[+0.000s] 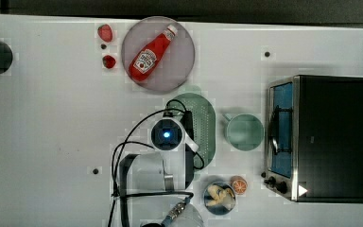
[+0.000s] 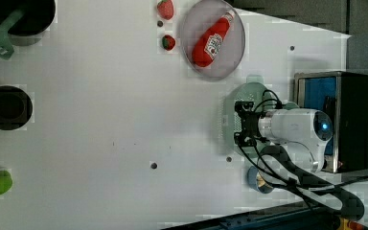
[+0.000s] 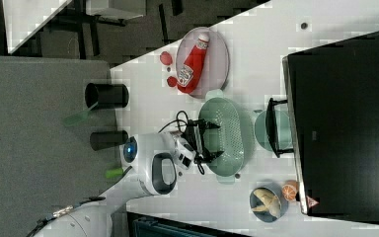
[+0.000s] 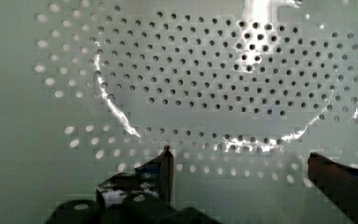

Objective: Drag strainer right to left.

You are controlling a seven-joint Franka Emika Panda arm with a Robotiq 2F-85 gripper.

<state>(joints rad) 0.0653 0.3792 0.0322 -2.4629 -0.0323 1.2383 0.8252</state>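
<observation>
**Item: strainer, pale green plastic, awaiting a drag across the worktop**

Top view: the strainer (image 1: 203,124) is lying on the white worktop (image 1: 52,118), just below the grey plate (image 1: 179,71) bearing the ketchup bottle (image 1: 152,53) and just beside the mug (image 1: 244,132) on the top view's right. The arm is hanging over the strainer's left half.

Left view: the tool (image 2: 243,123) is sitting over the strainer (image 2: 232,120), with the oven (image 2: 340,120) standing beyond it on the left view's right.

Right view: the tool (image 3: 208,140) is reaching into the bowl of the strainer (image 3: 229,143), its two fingers spread wide and gripping nothing.

Wrist view: the tool (image 4: 240,163) is hovering close over the perforated floor of the strainer (image 4: 205,79), fingers apart with bare holes showing between them.

Handling, as a judgement: it is looking light, stiff and thin-walled, with a glossy surface likely to be slipping under a flat push. The rim or side wall is offering the surest hold; one finger inside and one outside the wall should be letting it slide without tipping. The plate and mug are lying close.
</observation>
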